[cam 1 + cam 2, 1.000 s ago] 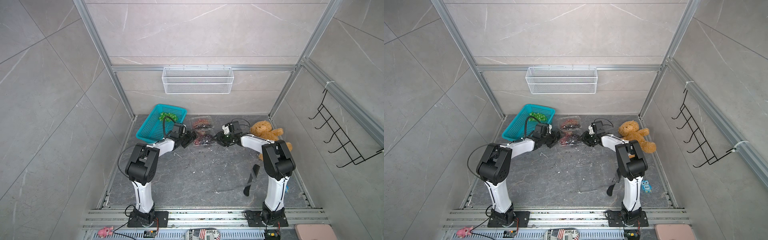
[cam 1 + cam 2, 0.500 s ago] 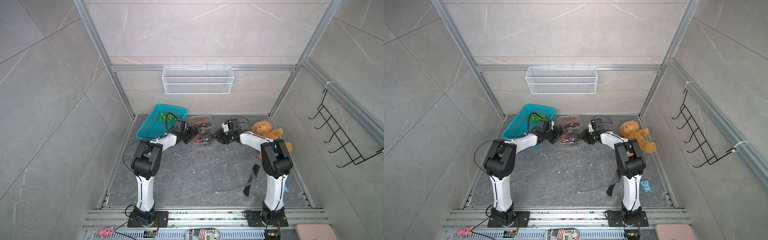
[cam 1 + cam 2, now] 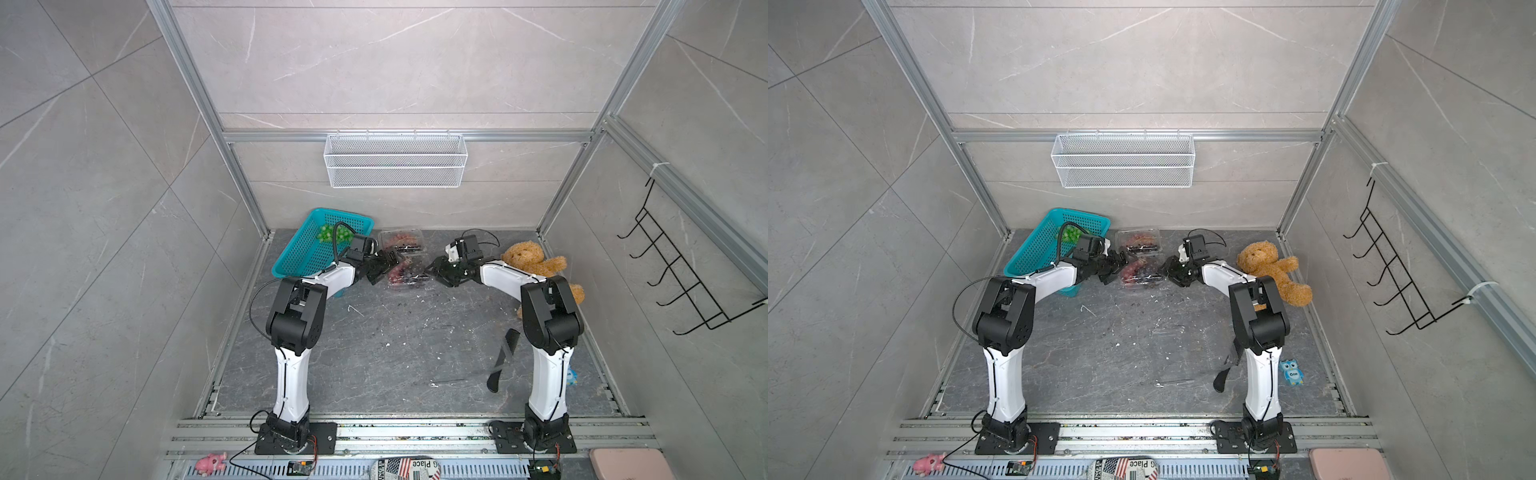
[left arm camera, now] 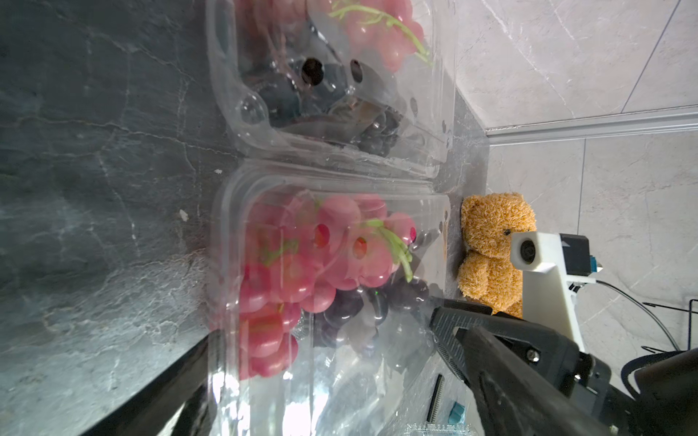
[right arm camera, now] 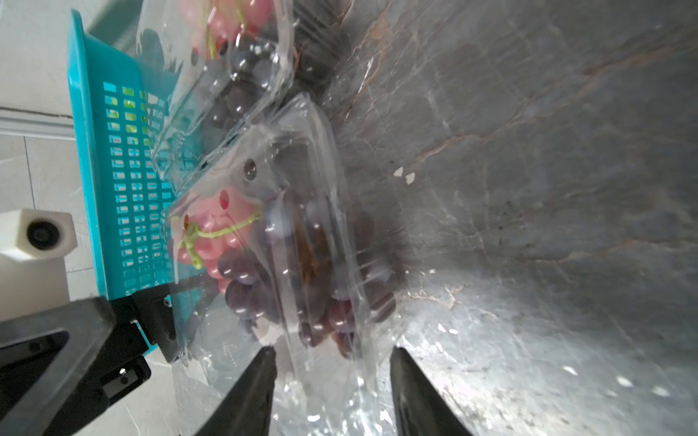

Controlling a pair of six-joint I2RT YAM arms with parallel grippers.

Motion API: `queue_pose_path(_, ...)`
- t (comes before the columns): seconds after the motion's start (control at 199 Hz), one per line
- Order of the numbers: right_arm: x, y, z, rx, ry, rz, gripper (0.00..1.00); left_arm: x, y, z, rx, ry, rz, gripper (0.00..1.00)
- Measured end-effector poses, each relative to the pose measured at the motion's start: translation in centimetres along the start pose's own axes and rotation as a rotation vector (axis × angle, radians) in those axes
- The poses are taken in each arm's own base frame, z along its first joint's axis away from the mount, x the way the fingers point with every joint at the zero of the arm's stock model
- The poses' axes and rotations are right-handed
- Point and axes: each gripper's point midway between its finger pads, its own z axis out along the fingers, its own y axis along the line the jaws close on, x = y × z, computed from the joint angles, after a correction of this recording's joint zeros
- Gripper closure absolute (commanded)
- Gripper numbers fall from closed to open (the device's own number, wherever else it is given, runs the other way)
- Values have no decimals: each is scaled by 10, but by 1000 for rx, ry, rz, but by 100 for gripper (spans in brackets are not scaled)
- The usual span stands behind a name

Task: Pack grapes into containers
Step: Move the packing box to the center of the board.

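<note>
Dark grey stone tabletop inside a tiled booth: two clear containers sit just beside the teal basket, on the side facing the teddy bear. The nearer container, seen through its vented lid, holds red grapes and dark grapes; the farther container, touching it, lies toward the basket's back-wall end and also shows red and dark berries. Inside the basket lie green grapes. The left gripper, between the basket and the nearer container, stands with jaws spread wide, closed on nothing, one finger just beside the container's rim. Opposite, the right gripper has its jaws parted around the container's end away from the basket, clear plastic in the gap; whether its fingers press on it cannot be told.
</note>
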Motion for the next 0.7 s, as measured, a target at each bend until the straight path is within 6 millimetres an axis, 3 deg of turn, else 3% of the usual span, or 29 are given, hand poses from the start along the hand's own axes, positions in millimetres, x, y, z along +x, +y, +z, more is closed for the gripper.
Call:
queue_pose_path(0.392, -4, -1, -16, 17, -5, -19, 18, 11, 16, -8, -79, 42, 32, 0)
queue_pose_path(0.537, -10, 17, -43, 11, -47, -69, 1, 14, 8, -26, -83, 30, 60, 0)
queue_pose_path(0.703, -11, 33, -85, 34, -107, -141, 1, 14, -6, -52, -87, -1, 99, 1)
